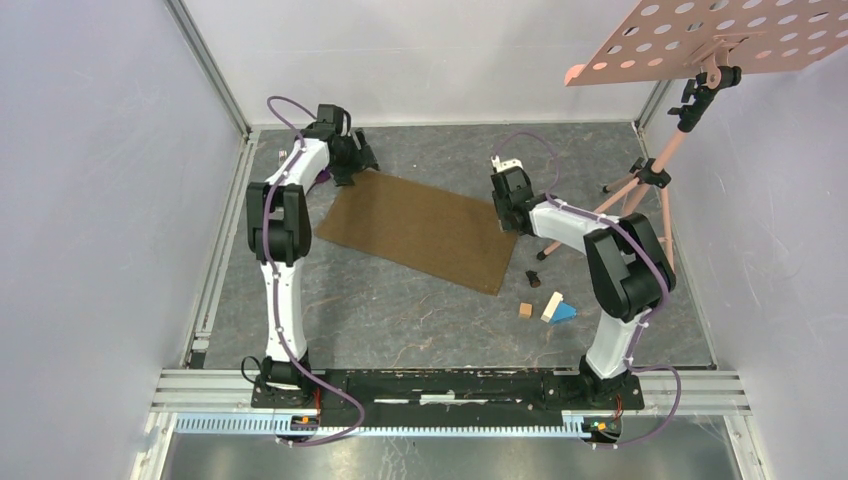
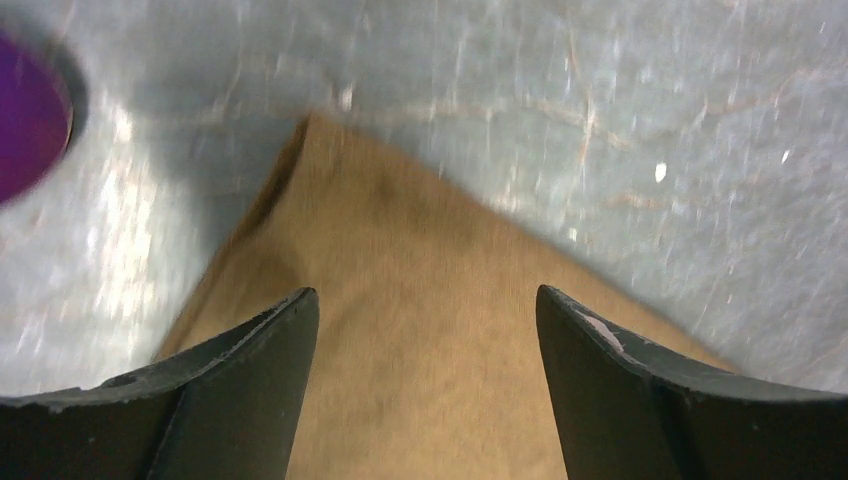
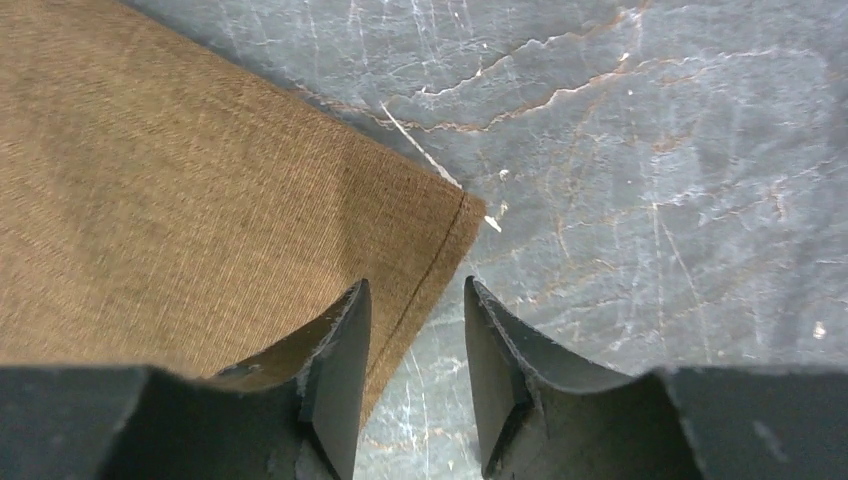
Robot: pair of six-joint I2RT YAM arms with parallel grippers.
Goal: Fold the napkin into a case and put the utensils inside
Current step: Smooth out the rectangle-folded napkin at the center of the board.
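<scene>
In the middle of the table [image 1: 400,320] the napkin [image 1: 425,228] lay flat and unfolded, turned at a slant, with no case formed yet. The left gripper [image 2: 425,295] hung over the cloth's far left corner with its jaws spread wide, holding nothing. The right gripper [image 3: 415,285] sat at the far right corner with its jaws a narrow gap apart. One finger was above the cloth, the other above bare table, and the hem ran between them, not yet pinched. A purple rounded shape [image 2: 25,130] showed at the edge of the left wrist view, probably the spoon's bowl.

The cloth looked thin, light and limp, so it would likely sag and wrinkle once lifted and could slide on the smooth tabletop. Because it lay flush, a finger would probably have to press down and scrape under the hem. The two far corners seemed the best places to grip, lifted together so the fold would stay even.
</scene>
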